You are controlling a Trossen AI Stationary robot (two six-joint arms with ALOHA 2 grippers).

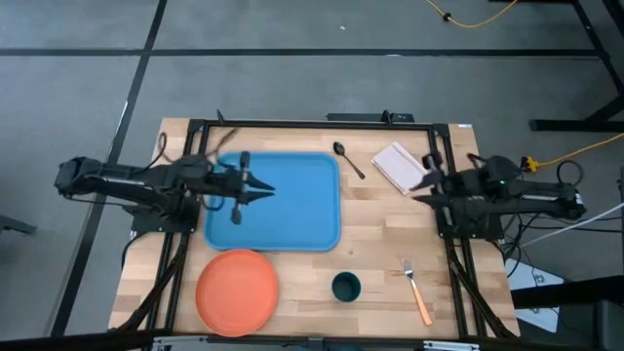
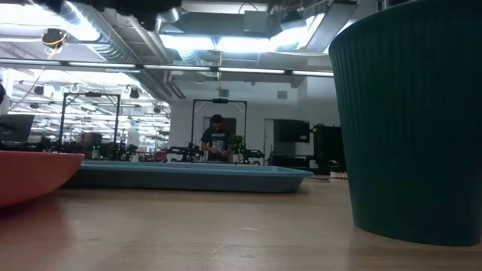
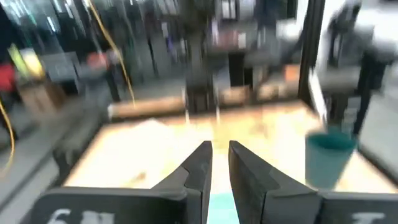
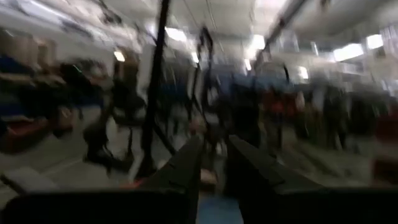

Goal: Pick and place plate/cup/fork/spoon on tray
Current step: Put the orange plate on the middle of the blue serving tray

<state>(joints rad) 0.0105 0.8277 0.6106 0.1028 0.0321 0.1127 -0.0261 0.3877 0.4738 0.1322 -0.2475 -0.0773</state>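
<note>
The light-blue tray lies mid-table, its rim low across the low view. Near the front edge, the orange plate lies flat on the wood and the teal cup stands upright to its right. The orange-handled fork lies further right, tines pointing far. The dark spoon lies past the tray's far right corner. My left gripper hovers over the tray, pointing right, its fingers a narrow gap apart with nothing between them. My right gripper hangs right of the tray, also narrowly open and empty.
A white rectangular pad lies on the table just past my right gripper. A black frame runs around the table's edges. Bare wood lies between tray and fork. A person stands far back in the room.
</note>
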